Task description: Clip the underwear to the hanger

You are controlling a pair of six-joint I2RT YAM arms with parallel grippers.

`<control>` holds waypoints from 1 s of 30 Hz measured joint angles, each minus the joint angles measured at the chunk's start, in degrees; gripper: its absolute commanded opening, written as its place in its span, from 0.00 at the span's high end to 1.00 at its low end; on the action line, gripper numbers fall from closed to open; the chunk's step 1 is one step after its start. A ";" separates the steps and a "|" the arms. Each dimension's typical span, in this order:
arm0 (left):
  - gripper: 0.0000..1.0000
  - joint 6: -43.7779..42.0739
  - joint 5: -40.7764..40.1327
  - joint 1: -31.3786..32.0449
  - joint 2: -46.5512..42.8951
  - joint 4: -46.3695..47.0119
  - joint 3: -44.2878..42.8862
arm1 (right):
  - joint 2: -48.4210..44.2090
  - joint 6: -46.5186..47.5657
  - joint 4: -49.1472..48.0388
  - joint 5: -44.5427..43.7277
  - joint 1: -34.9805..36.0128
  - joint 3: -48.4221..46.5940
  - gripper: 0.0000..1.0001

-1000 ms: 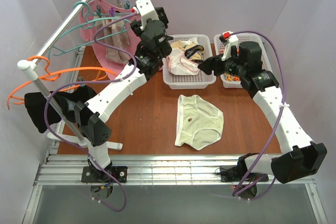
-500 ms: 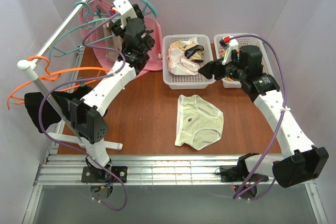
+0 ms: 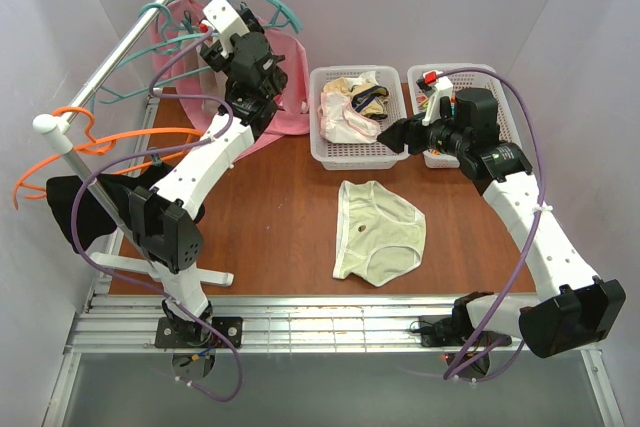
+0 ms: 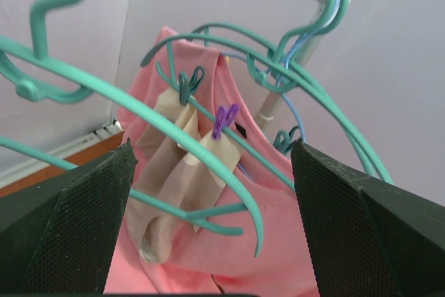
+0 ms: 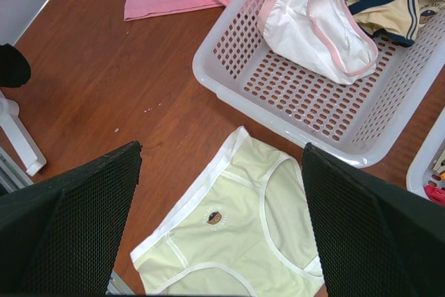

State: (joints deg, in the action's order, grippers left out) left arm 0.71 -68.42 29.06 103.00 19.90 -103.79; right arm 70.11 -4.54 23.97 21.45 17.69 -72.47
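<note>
At the back-left rail [image 3: 120, 44], the left gripper [image 4: 212, 151] has swung away from the white basket [image 3: 360, 137] and now faces the teal hanger [image 4: 90, 83], fingers wide apart, so a hanger pick looks next. The underwear [image 3: 380, 232] lies flat mid-table, unmoved, under the right gripper [image 5: 221, 151], whose fingers are spread. Its waistband faces left and its crotch right, with the long axis running far-to-near.

Straight ahead of the left pincer [image 4: 212, 231], jaws spread wide, teal hangers [image 4: 132, 102] cross thickly with a pink garment [image 4: 278, 206] hanging behind them, so gaps are narrow. Under the right pincer [image 5: 222, 231], also spread, bare counter [image 5: 104, 81] runs free leftward. The white basket [image 5: 299, 95] walls off the far side.
</note>
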 measured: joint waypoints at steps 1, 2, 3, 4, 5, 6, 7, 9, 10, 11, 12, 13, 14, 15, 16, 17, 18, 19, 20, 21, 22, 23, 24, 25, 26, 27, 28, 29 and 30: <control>0.19 2.43 0.04 -0.11 -0.15 -2.21 0.22 | 0.00 0.00 0.02 0.04 0.00 0.07 0.16; 0.19 4.85 0.07 -0.17 -0.15 -4.22 0.26 | 0.00 0.00 0.07 0.13 0.00 0.07 0.16; 0.19 7.23 0.17 -0.35 -0.15 -6.19 0.26 | 0.00 0.00 0.07 0.17 0.00 0.07 0.16; 0.19 9.25 0.26 -0.55 -0.15 -7.89 0.26 | 0.00 0.00 0.09 0.20 0.00 0.07 0.16; 0.19 11.06 0.35 -0.85 -0.15 -9.31 0.26 | 0.00 0.02 0.07 0.22 0.00 0.07 0.16; 0.19 12.90 0.46 -1.18 -0.15 -10.43 0.26 | 0.00 0.04 0.09 0.22 0.00 0.07 0.16; 0.19 14.43 0.52 -1.49 -0.15 -11.28 0.26 | 0.00 0.07 0.09 0.22 0.00 0.07 0.16; 0.19 17.38 0.74 -2.05 -0.15 -12.50 0.26 | 0.00 0.13 0.17 0.20 0.00 0.07 0.16; 0.18 19.06 0.90 -2.36 -0.15 -13.09 0.26 | 0.00 0.20 0.33 0.20 0.00 0.07 0.16; 0.18 20.63 1.11 -2.69 -0.15 -13.66 0.26 | -0.02 0.24 0.42 0.22 0.00 0.07 0.16; 0.18 22.18 1.49 -3.04 -0.15 -14.10 0.26 | -0.02 0.28 0.52 0.22 0.00 0.07 0.16; 0.18 23.67 1.75 -3.32 -0.15 -14.43 0.26 | -0.04 0.31 0.70 0.20 0.00 0.07 0.16; 0.18 24.76 1.95 -3.56 -0.15 -14.71 0.26 | -0.09 0.44 0.96 0.20 0.00 0.07 0.16; 0.18 26.40 2.32 -3.93 -0.15 -14.97 0.26 | -0.17 0.48 1.31 0.20 0.00 0.07 0.16; 0.18 27.50 2.67 -4.22 -0.15 -15.15 0.26 | -0.28 0.50 1.60 0.20 0.00 0.07 0.16; 0.18 29.11 3.17 -4.66 -0.17 -15.28 0.28 | -0.44 0.57 1.79 0.20 0.00 0.07 0.16; 0.18 30.16 3.50 -4.98 -0.20 -15.41 0.31 | -0.57 0.59 1.86 0.20 0.00 0.07 0.16; 0.18 31.58 4.00 -5.42 -0.26 -15.47 0.44 | -0.74 0.66 2.03 0.20 0.00 0.07 0.16; 0.18 32.85 4.61 -5.86 -0.46 -15.45 0.76 | -0.92 0.70 2.23 0.20 -0.02 0.07 0.16; 0.18 33.97 5.05 -6.36 -0.61 -15.52 1.11 | -1.14 0.72 2.36 0.22 -0.04 0.07 0.16; 0.18 34.95 5.55 -6.88 -0.68 -15.61 1.18 | -1.38 0.74 2.56 0.22 -0.04 0.07 0.16; 0.18 35.58 5.99 -7.28 -0.68 -15.61 1.18 | -1.53 0.79 2.73 0.22 -0.04 0.07 0.16; 0.18 36.22 6.38 -7.63 -0.68 -15.61 1.18 | -1.73 0.90 2.91 0.24 -0.04 0.07 0.16; 0.18 36.72 6.75 -7.98 -0.68 -15.56 1.18 | -1.90 0.94 3.04 0.31 -0.04 0.07 0.16; 0.18 37.16 7.19 -8.35 -0.68 -15.52 1.18 | -2.08 1.05 3.06 0.39 -0.04 0.07 0.16; 0.20 37.40 7.61 -8.70 -0.68 -15.37 1.18 | -2.16 1.14 3.10 0.42 -0.07 0.07 0.15; 0.22 37.70 7.91 -8.94 -0.68 -15.23 1.18 | -2.27 1.20 3.10 0.50 -0.07 0.07 0.16; 0.26 37.75 8.11 -9.07 -0.68 -15.17 1.14 | -2.29 1.33 3.10 0.59 -0.07 0.07 0.16; 0.34 37.81 8.46 -9.20 -0.66 -15.10 0.96 | -2.29 1.40 3.10 0.63 -0.07 0.07 0.16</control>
State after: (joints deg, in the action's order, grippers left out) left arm 38.52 -59.96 19.86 102.35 4.80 -102.83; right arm 67.81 -3.14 27.07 22.09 17.63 -72.40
